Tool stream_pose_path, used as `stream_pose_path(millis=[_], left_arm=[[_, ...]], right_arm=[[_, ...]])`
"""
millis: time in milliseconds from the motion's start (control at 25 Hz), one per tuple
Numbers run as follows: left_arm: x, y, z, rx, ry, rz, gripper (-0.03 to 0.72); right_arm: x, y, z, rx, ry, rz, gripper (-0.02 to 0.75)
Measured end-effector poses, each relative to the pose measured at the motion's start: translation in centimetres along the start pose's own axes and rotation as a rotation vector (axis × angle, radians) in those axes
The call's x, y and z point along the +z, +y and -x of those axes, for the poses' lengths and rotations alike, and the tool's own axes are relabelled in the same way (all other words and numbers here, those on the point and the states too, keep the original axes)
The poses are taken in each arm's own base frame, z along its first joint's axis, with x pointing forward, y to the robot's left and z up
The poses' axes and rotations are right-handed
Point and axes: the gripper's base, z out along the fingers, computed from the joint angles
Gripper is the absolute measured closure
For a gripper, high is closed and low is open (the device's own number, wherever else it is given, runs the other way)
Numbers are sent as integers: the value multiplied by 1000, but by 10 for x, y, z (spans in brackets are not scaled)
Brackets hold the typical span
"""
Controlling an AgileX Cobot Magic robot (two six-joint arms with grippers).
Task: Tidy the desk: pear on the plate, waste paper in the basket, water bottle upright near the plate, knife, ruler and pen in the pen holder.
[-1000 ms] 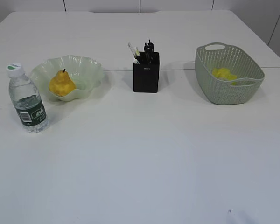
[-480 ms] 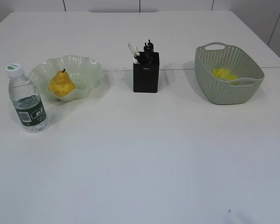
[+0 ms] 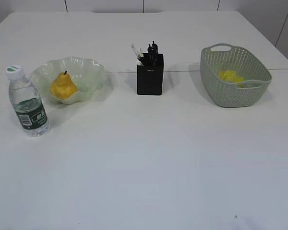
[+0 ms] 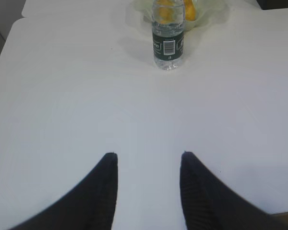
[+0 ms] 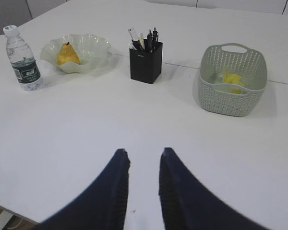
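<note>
— Exterior view first: what is seen on the desk (image 3: 144,167)?
— The pear (image 3: 63,86) is seen lying in the plate (image 3: 89,69) at the left. The water bottle (image 3: 28,102) is stood upright just in front of the plate, to its left, cap on top. The pen holder (image 3: 150,74) is placed at the middle, with dark pens and a pale clear strip, likely the ruler (image 3: 136,51), sticking out of its top. The knife cannot be told apart among them.

— And the waste paper?
— Yellow waste paper (image 3: 230,76) is seen inside the basket (image 3: 233,98) at the right, well apart from the pen holder.

— How is the left gripper (image 4: 149,160) held?
— It is shown released in the left wrist view: its two dark fingers (image 4: 105,182) are spread with bare desk between them, and nothing is grasped. The bottle is seen far ahead of it, with the plate behind.

— And the right gripper (image 5: 144,155)?
— Its fingers are parted by a narrow gap in the right wrist view, nothing is gripped, and only white tabletop is seen between them. All the objects lie well beyond it.
</note>
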Motion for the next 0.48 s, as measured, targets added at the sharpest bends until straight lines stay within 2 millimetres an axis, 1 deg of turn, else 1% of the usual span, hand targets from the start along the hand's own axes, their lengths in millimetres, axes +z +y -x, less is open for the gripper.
stream_pose_path(millis=[240,400,480], left_arm=[[0,0,0,1,-1,2,387],[0,0,0,1,-4,2,393],[0,0,0,-1,-4,2,395]], right_arm=[[-2,-4,-4,-33,21,-52,571],[-8,-3,-17,-16,27,-55,571],[-16,-3,-23,-8,-1,-66,571]])
